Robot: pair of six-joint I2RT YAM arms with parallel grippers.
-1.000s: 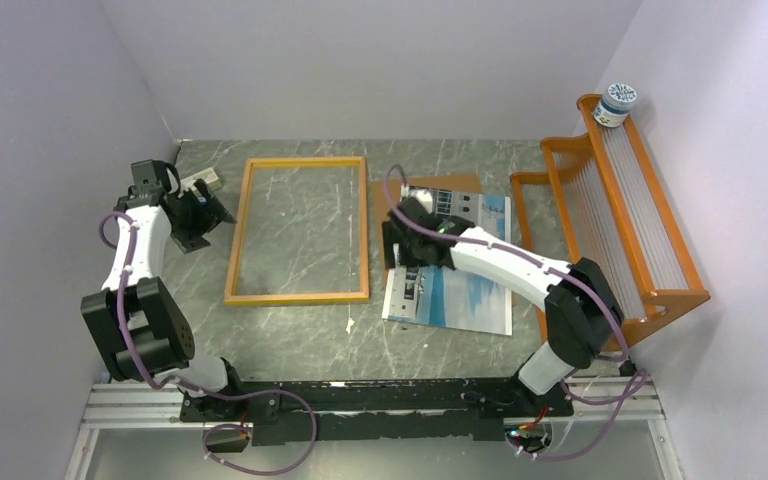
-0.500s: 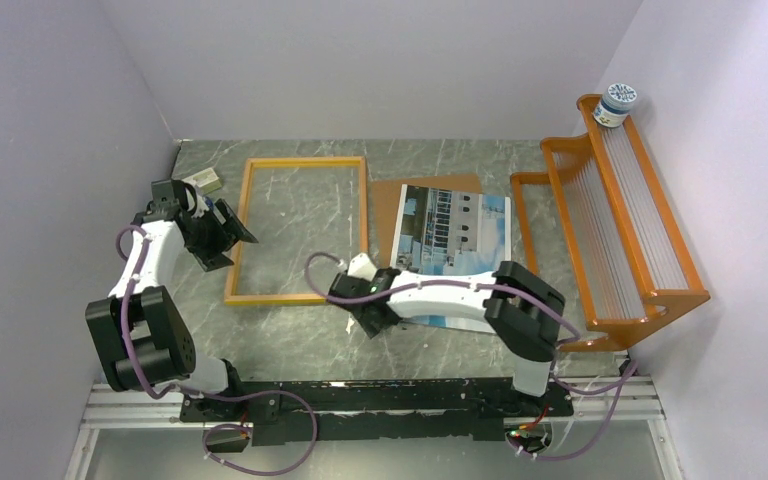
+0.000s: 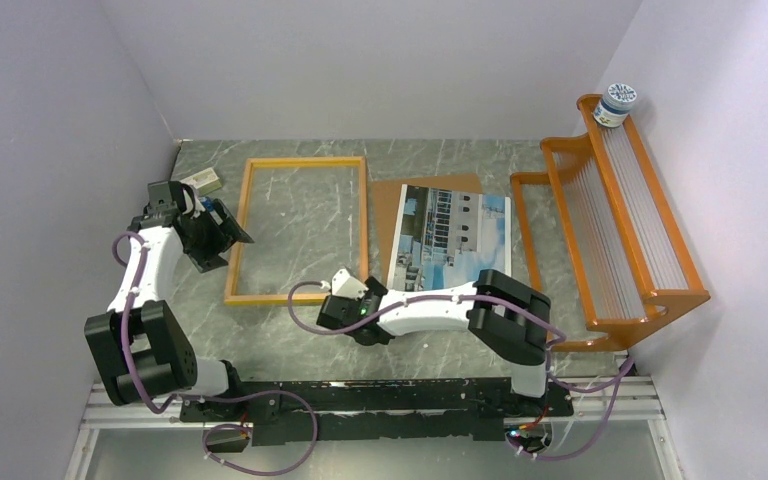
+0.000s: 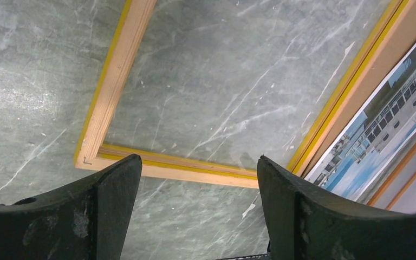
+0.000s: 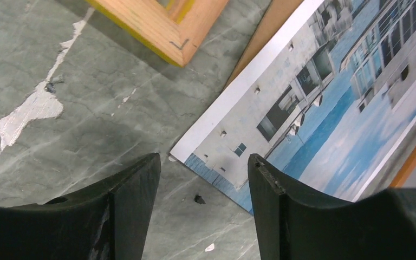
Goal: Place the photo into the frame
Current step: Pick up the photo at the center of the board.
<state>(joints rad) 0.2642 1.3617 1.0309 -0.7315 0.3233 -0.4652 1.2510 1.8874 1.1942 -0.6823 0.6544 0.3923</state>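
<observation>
The frame (image 3: 238, 230), a thin yellow-orange wooden rectangle, lies flat left of centre on the table. The photo (image 3: 450, 240), a white building under blue sky, lies face up to its right on a brown backing panel (image 3: 384, 205). My right gripper (image 3: 358, 318) hangs low at the photo's near-left corner. In the right wrist view that gripper (image 5: 203, 162) is open and empty, with the photo (image 5: 325, 97) corner and a frame (image 5: 157, 27) corner just ahead. My left gripper (image 3: 228, 232) is open at the frame's left rail. Seen from its wrist, the left gripper (image 4: 199, 160) holds nothing, beside the frame (image 4: 168, 165).
An orange slatted rack (image 3: 620, 230) stands along the right wall with a small jar (image 3: 617, 103) on its top end. A small pale block (image 3: 203, 181) lies at the back left. A white chip in the tabletop (image 5: 30, 111) shows near the frame's corner.
My right arm swung from over the photo's left edge to the near side by its near-left corner, jaws narrowing. The left gripper shifted slightly toward the frame's left rail.
</observation>
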